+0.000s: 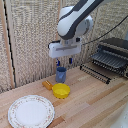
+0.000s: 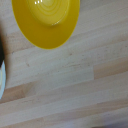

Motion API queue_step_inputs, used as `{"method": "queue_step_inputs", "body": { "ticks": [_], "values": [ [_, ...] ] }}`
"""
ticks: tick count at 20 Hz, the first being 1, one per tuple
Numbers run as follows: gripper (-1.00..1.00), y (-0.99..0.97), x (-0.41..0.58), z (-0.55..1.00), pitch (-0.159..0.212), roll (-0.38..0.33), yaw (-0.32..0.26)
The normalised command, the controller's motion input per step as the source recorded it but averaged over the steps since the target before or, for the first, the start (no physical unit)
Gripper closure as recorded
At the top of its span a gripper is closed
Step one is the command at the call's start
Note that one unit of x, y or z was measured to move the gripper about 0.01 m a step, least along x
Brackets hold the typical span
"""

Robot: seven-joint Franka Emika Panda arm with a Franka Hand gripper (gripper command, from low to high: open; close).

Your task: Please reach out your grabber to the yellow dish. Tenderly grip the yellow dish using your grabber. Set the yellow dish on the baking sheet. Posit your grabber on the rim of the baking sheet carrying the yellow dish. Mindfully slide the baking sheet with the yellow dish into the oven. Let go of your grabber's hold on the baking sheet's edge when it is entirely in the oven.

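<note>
Oven (image 1: 114, 54) sits far right in the exterior view, baking sheet (image 1: 99, 71) jutting out its front. Grabber (image 1: 63, 62) hovers empty, fingers apart, above blue cup (image 1: 61, 74); descending risks clipping it. Yellow dish (image 1: 61, 90) near centre; shallow rim may slip.

No text, label, brand, number or sign can be read on anything in either view, including the oven (image 1: 114, 56) and everything around it.
</note>
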Motion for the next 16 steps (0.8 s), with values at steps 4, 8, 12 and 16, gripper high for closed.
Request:
{"method": "queue_step_inputs", "body": {
  "ticks": [4, 8, 12, 16],
  "values": [
    [-1.00, -0.07, -0.033, -0.52, 0.014, -0.050, 0.005],
    [-1.00, -0.05, -0.064, -0.53, 0.005, -0.055, 0.055],
    [-1.00, -0.05, -0.114, -0.49, 0.016, -0.056, 0.051],
    [-1.00, -0.09, -0.056, -0.48, 0.000, -0.062, 0.063]
  ]
}}
